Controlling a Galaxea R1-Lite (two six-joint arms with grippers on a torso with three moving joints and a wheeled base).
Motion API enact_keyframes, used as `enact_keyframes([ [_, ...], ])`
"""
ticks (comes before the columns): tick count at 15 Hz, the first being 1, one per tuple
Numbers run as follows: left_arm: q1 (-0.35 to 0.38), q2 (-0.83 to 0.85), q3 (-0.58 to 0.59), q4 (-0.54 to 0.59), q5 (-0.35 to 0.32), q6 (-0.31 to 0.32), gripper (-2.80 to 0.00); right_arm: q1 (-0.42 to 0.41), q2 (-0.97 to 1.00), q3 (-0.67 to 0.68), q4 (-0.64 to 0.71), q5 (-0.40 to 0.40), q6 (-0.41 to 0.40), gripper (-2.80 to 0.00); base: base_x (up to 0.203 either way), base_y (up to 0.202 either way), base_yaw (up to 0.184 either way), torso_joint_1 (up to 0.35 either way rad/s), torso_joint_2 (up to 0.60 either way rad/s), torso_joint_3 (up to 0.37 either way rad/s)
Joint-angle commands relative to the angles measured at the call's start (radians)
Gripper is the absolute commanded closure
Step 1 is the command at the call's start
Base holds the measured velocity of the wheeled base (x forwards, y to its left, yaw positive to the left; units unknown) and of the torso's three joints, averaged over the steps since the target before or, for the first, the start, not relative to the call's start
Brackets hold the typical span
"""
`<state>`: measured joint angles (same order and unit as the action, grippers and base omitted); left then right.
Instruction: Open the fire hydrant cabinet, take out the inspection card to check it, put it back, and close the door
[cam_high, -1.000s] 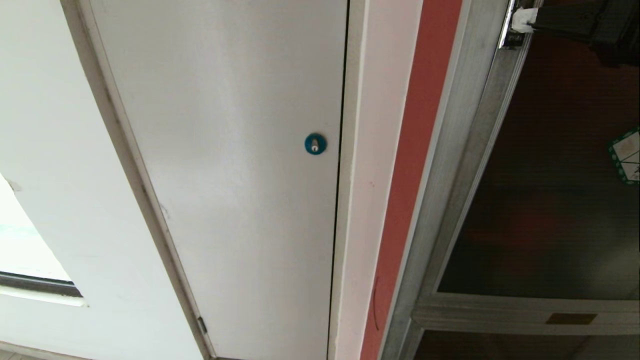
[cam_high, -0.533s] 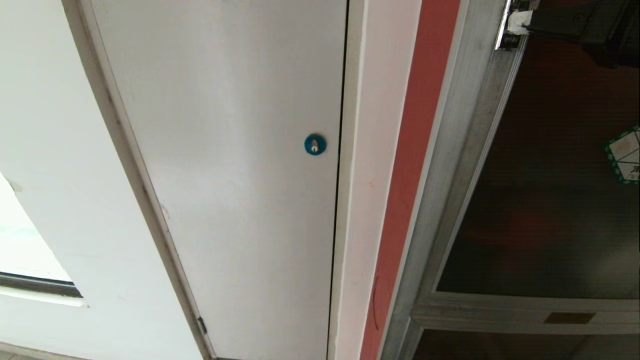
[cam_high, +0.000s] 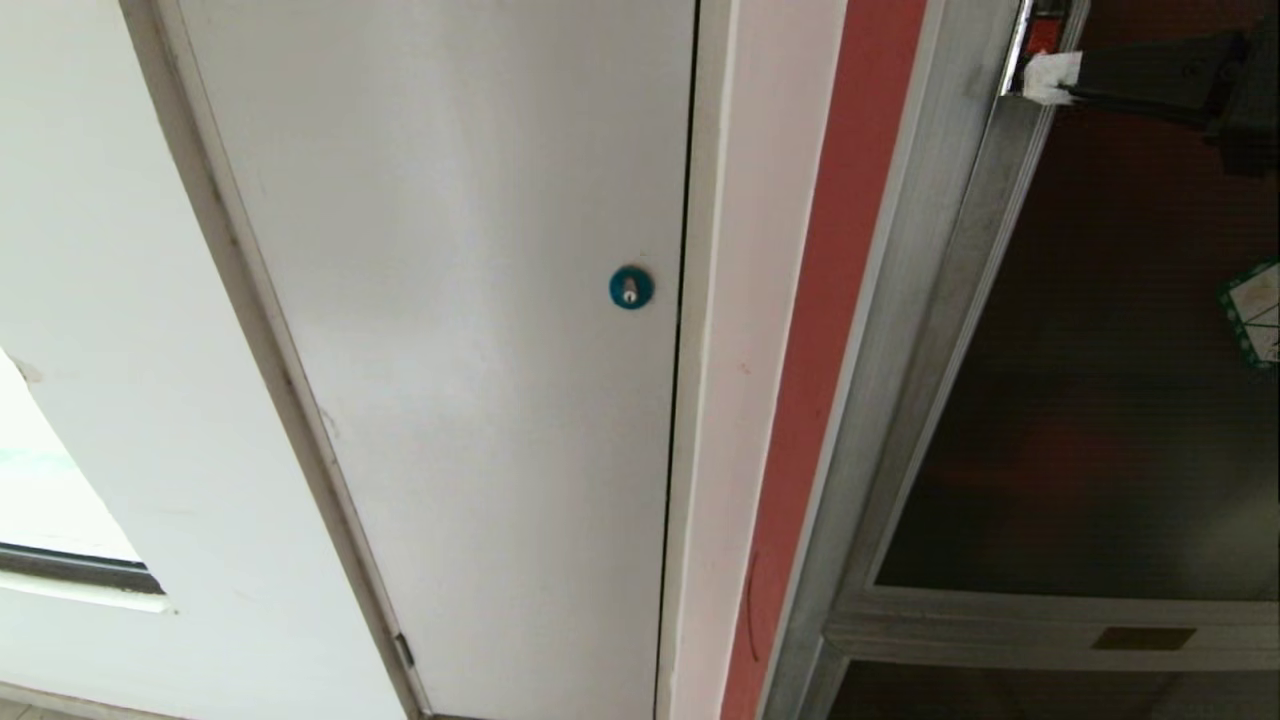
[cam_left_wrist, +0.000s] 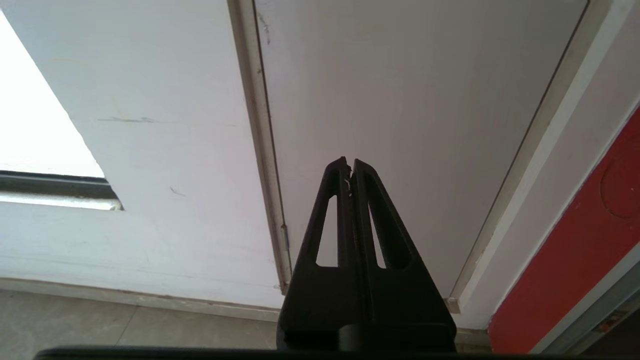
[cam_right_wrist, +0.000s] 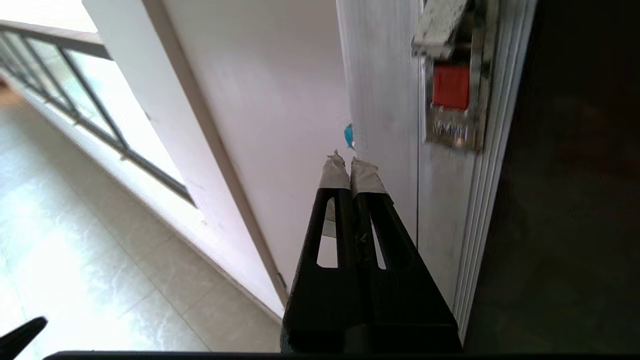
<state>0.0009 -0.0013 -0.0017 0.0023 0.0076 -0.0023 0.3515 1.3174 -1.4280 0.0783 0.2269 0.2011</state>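
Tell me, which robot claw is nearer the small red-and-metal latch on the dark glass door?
The right. The right gripper sits just beside the red-and-metal latch, fingers shut. The left gripper points at the plain white panel door, far from it.

Only the floor really carries anything here: pale glossy tiles, bright with glare, seen from the right wrist camera around 8 o'clock. The white wall stands straight on it, with a dark-framed window running low along it at 10 o'clock. From the left wrist, a grey tile strip meets the wall's base at 7 o'clock.
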Motion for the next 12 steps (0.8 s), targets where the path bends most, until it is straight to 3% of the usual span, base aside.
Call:
enact_keyframes([
  [1, 0.001, 0.001, 0.0, 0.0, 0.0, -0.001, 0.0, 0.062, -0.05, 0.036, -0.005, -0.071, -0.001, 0.0, 0.0, 0.0, 0.0, 0.0, 0.0, 0.0],
  [4, 0.0, 0.0, 0.0, 0.0, 0.0, -0.001, 0.0, 0.124, -0.091, 0.166, -0.153, -0.239, -0.037, 0.0, 0.0, 0.0, 0.0, 0.0, 0.0, 0.0],
  [7, 0.001, 0.001, 0.0, 0.0, 0.0, -0.001, 0.0, 0.201, -0.104, 0.289, -0.286, -0.429, -0.133, 0.0, 0.0, 0.0, 0.0, 0.0, 0.0, 0.0],
  [12, 0.001, 0.001, 0.0, -0.001, 0.0, -0.001, 0.0, 0.219, -0.091, 0.435, -0.597, -0.458, -0.277, 0.0, 0.0, 0.0, 0.0, 0.0, 0.0, 0.0],
])
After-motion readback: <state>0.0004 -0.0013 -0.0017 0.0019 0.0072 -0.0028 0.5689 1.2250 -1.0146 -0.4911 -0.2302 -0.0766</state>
